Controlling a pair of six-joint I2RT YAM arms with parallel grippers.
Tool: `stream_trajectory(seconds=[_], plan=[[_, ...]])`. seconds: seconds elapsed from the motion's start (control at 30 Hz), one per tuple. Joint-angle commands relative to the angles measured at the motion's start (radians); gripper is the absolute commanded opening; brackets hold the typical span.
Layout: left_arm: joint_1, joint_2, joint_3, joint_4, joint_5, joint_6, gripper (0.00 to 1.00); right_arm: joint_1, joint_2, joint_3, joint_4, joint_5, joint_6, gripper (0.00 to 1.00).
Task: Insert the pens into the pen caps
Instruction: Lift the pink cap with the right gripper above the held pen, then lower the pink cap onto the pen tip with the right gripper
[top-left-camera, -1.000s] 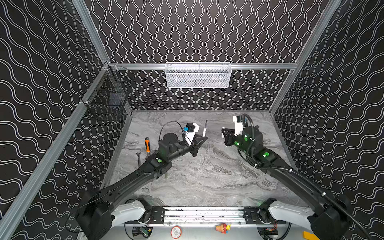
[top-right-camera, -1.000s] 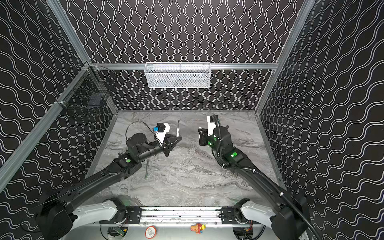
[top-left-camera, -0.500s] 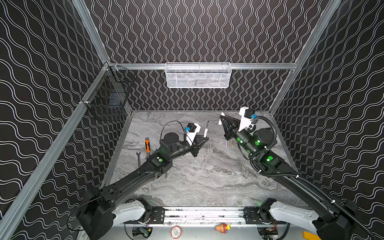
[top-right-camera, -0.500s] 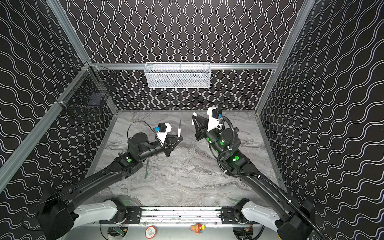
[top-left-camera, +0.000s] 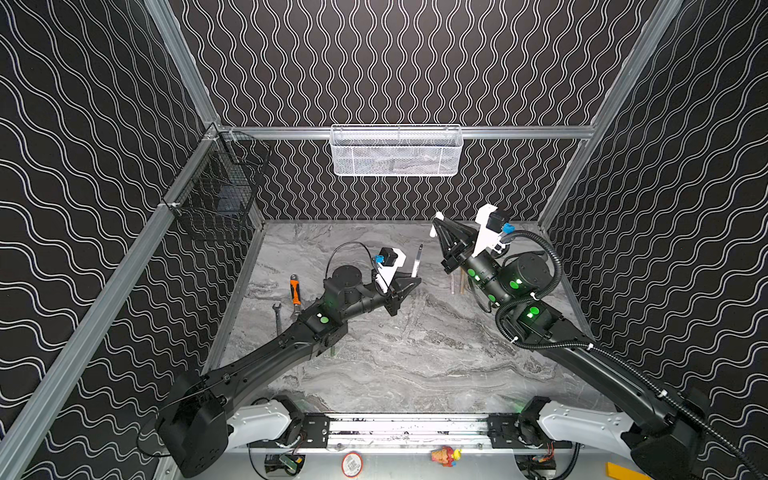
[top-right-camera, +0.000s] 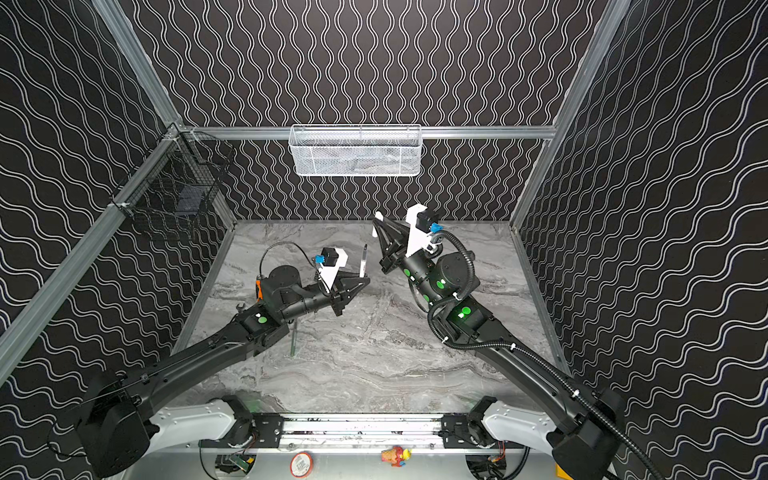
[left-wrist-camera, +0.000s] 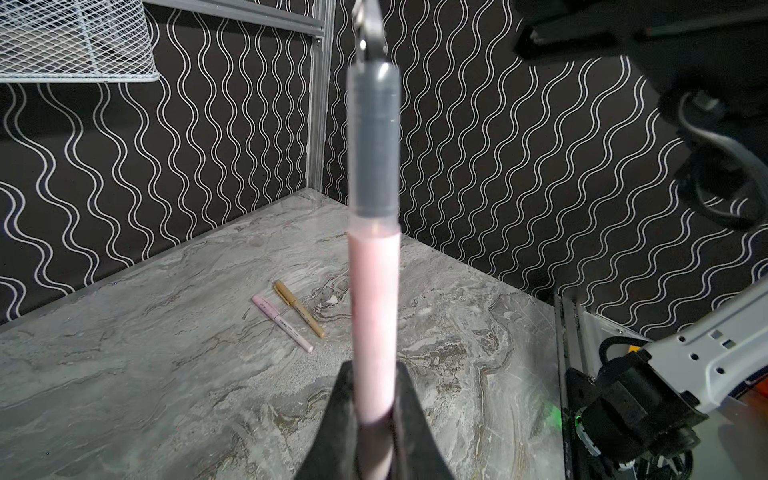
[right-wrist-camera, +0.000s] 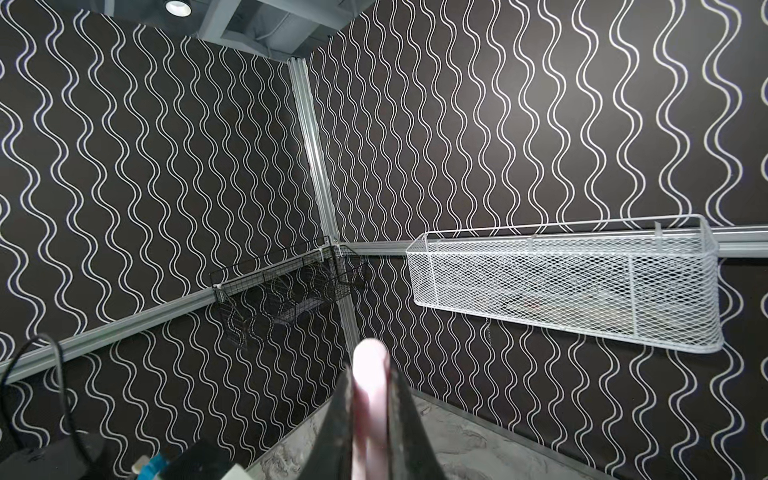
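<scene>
Currently the left pincer (top-left-camera: 414, 282) is clamped on the lower barrel of a slim pale pink stick pen (top-left-camera: 417, 262), held clear of the grey marble-patterned counter (top-left-camera: 395, 357). The pen's long axis is near upright, with the dark tapered tip on top. The left wrist view confirms this: the pincer (left-wrist-camera: 374, 376) is closed on the pink barrel (left-wrist-camera: 374, 291), and the dark tip is at the far end.

The right pincer (top-left-camera: 436, 222) is raised and closed on a short pale pink tube cap (top-left-camera: 438, 217). The cap's long axis lies across the fingers, near upright, its rounded end up; its other end shows below the fingertips. Cap and pen tip are apart, with the cap higher.

On the counter, below the right arm, a second pale pink pen (left-wrist-camera: 282, 323) and a tan pen (left-wrist-camera: 299, 309) lie side by side and parallel. A dark green pen (top-right-camera: 293, 340) lies partly under the left arm, its axis running near to far.
</scene>
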Motion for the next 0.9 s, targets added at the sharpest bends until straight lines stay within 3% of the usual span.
stream_trajectory(seconds=[0.0, 0.87], plan=[[-0.001, 0.0, 0.01, 0.028, 0.006, 0.002, 0.0, 0.001, 0.015, 0.022, 0.03, -0.028, 0.022, 0.1], [-0.002, -0.01, 0.007, 0.026, 0.0, 0.007, 0.0, 0.012, 0.036, -0.024, 0.017, -0.052, 0.09, 0.1]])
